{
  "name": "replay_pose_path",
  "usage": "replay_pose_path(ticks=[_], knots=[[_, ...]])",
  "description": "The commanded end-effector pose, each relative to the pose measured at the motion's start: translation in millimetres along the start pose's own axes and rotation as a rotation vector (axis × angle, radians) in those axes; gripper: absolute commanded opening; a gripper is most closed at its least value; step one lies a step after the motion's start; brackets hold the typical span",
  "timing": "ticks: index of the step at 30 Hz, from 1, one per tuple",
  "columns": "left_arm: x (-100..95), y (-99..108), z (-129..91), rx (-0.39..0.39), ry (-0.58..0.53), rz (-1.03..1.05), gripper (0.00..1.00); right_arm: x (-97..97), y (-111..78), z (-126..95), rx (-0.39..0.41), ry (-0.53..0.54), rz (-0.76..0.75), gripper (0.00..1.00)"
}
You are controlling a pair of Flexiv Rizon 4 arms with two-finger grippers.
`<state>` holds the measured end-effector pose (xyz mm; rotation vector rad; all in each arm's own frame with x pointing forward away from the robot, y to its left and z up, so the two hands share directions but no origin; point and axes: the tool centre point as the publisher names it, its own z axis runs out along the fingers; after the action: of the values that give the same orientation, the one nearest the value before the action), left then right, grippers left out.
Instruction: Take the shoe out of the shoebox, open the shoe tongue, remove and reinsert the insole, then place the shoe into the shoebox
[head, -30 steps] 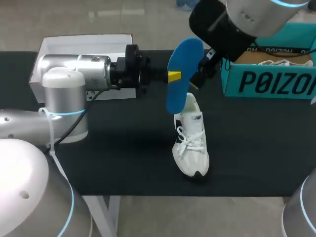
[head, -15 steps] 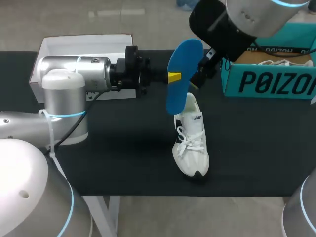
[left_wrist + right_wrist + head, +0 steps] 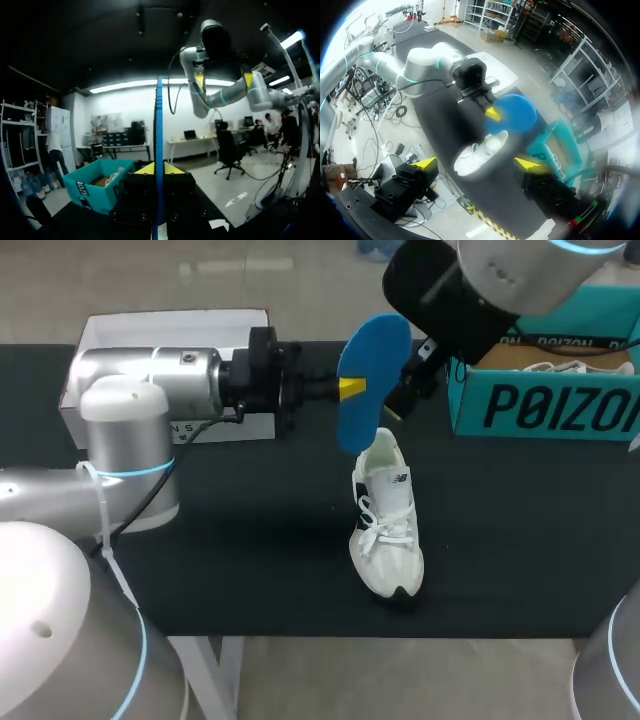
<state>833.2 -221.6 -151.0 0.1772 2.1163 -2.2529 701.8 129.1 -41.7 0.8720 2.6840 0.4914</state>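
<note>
A white shoe (image 3: 388,530) stands on the black table (image 3: 250,540), toe toward the front edge. Just above its heel hangs the blue insole (image 3: 368,380), nearly upright, with my left gripper (image 3: 352,389) shut on its edge from the left. In the left wrist view the insole (image 3: 159,125) runs edge-on between the yellow fingertips (image 3: 145,169). My right gripper (image 3: 476,163) stands open above the shoe (image 3: 479,152) and the insole (image 3: 512,114), touching neither. The teal shoebox (image 3: 540,405) sits at the right rear.
A white box lid (image 3: 170,332) lies at the back left behind my left arm. Something white with laces (image 3: 565,367) lies inside the teal shoebox. Bare black tabletop stretches left of the shoe and in front of the shoebox.
My left gripper has lifted the insole a little higher above the shoe's heel. The shoe and the right arm have not moved.
</note>
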Motion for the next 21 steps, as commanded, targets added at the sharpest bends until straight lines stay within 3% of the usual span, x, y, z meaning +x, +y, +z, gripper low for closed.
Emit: replay_pose_path(ticks=[1, 5, 6, 10, 15, 21], knots=[[19.9, 2.2, -3.7, 0.067, 0.024, 0.47, 0.0, -0.7, 1.4, 1.1, 0.003, 0.001, 0.0, 1.0], [33.2, 0.9, -0.8, 0.067, 0.1, 0.602, 0.0, -0.7, 1.4, 1.1, 0.003, 0.001, 0.0, 1.0], [34.8, 0.3, -1.4, 0.093, 0.12, 0.626, 0.0, -0.7, 1.4, 1.1, 0.003, 0.001, 0.0, 1.0], [35.5, -3.2, -6.8, 0.076, 0.176, 0.674, 0.0, -0.7, 1.4, 1.1, 0.003, 0.001, 0.0, 1.0], [35.8, -17.4, -6.6, -0.018, 0.233, 0.748, 0.0, -0.7, 1.4, 1.1, 0.003, 0.001, 0.0, 1.0], [28.3, -26.8, -6.6, -0.037, 0.215, 0.715, 0.0, -0.7, 1.4, 1.1, 0.003, 0.001, 0.0, 1.0]])
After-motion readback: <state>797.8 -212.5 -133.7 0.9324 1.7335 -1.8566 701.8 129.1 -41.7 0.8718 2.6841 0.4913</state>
